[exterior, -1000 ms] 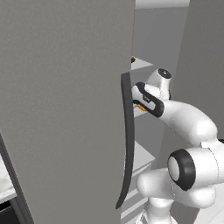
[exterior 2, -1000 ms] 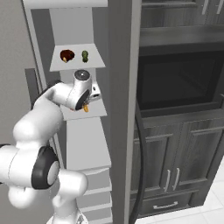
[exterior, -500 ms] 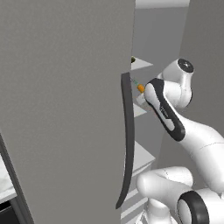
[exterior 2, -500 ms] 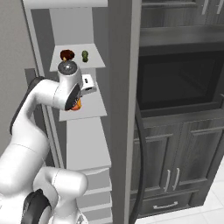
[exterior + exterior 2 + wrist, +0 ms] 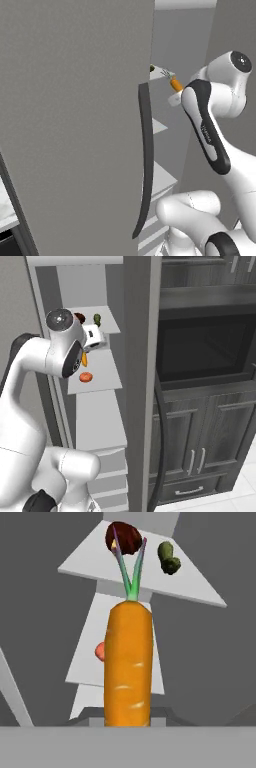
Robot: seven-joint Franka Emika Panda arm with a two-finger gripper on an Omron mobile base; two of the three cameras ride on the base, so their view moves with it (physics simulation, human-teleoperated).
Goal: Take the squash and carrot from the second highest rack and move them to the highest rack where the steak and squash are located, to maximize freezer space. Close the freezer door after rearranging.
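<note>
We have the carrot (image 5: pixel 127 662) clamped in the gripper (image 5: pixel 84 359), root end down between the jaws and green tops pointing at twelve o'clock in the hand view; from the left base view it shows as an orange stub (image 5: pixel 175 84) just past the door's edge. It hangs in front of the freezer (image 5: pixel 140 381), clear of both shelves, level with the gap between them. It looks stiff, light and smooth-skinned, so we judge it could slip or pivot if held only at the tip; a hold low on the thick body, as now, seems the safe place, never the thin tops. At twelve o'clock beyond it lies the top rack (image 5: pixel 90 562), carrying the dark red steak (image 5: pixel 125 537) and, at one o'clock, a green squash (image 5: pixel 169 558). At nine o'clock of the carrot an orange squash (image 5: pixel 100 651) sits on the second rack (image 5: pixel 85 657). The door (image 5: pixel 75 125) stands open with its curved handle (image 5: pixel 146 160). We can read no labels or writing anywhere.
</note>
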